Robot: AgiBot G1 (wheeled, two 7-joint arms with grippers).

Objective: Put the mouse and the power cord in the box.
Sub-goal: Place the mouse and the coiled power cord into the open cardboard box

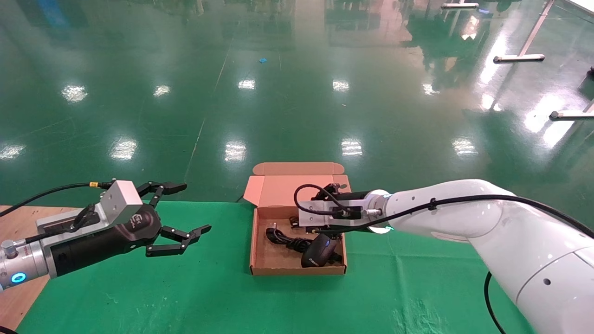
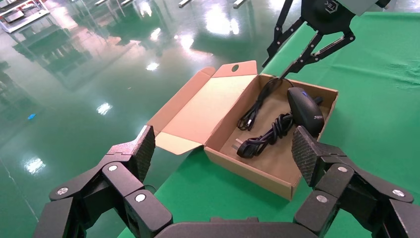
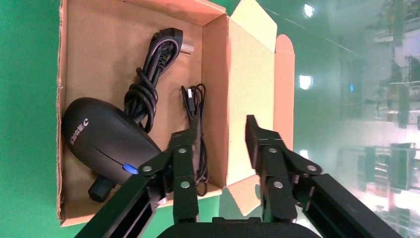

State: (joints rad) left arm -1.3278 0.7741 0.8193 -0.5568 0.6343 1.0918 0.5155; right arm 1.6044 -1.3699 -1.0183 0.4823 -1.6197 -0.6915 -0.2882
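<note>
The brown box (image 1: pixel 253 241) lies open on the green cloth, its lid (image 1: pixel 297 178) folded back over the table's far edge. Inside it rest the black mouse (image 1: pixel 318 250) (image 3: pixel 101 141) (image 2: pixel 304 109) and the looped power cord (image 1: pixel 283 239) (image 3: pixel 151 74) (image 2: pixel 262 139). The mouse's thin wire (image 3: pixel 195 99) lies bundled by the back wall. My right gripper (image 1: pixel 327 208) (image 3: pixel 220 126) (image 2: pixel 273 69) hovers slightly open over the box's far side, one finger above the wire and one over the lid, holding nothing. My left gripper (image 1: pixel 195 207) (image 2: pixel 224 146) hangs open and empty, well left of the box.
The green cloth (image 1: pixel 185 287) covers the table, and bare wood (image 1: pixel 18 222) shows at the far left. The table's far edge runs just behind the box, with glossy green floor beyond. Metal stand feet (image 1: pixel 517 58) sit far off at the back right.
</note>
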